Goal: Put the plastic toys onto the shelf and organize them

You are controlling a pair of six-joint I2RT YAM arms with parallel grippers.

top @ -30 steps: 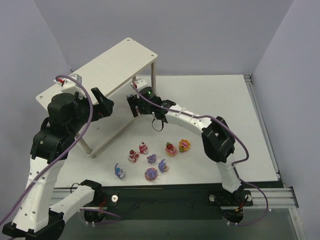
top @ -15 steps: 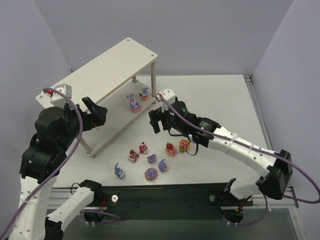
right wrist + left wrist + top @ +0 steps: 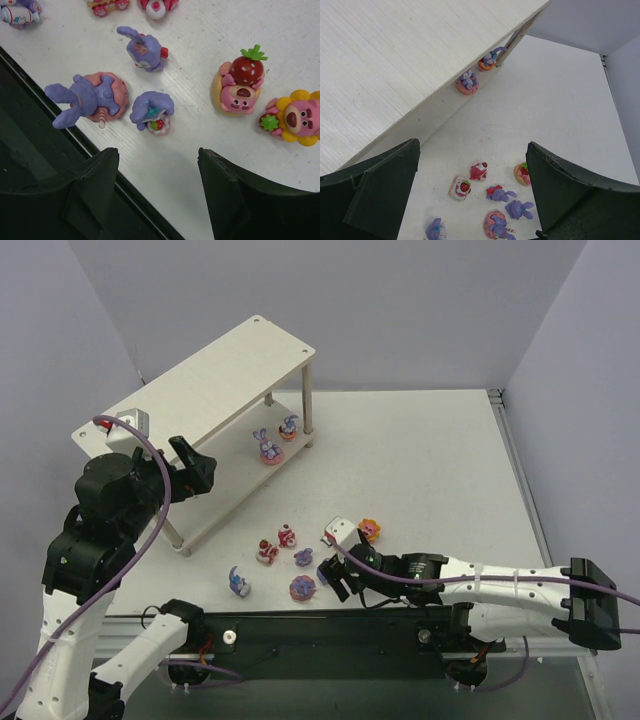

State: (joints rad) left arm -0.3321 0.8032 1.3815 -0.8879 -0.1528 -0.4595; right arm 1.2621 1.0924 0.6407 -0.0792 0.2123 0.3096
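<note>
Two bunnies (image 3: 268,448) sit on the shelf's (image 3: 200,380) lower board; the other toys (image 3: 287,535) lie on the near table (image 3: 430,460). My right gripper (image 3: 333,580) hovers low over them, jaws apart; my left gripper (image 3: 195,468) gapes beside the shelf.

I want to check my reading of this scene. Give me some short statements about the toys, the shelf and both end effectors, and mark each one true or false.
1. Two toys stand on the lower board of the shelf. True.
2. A toy stands on the top board. False: no toy shows there.
3. The right end effector grips a toy. False: it is open above the toys on the table and holds nothing.
4. The left end effector is open and empty. True.
5. The yellow flower bear lies next to the strawberry bear. True.
</note>
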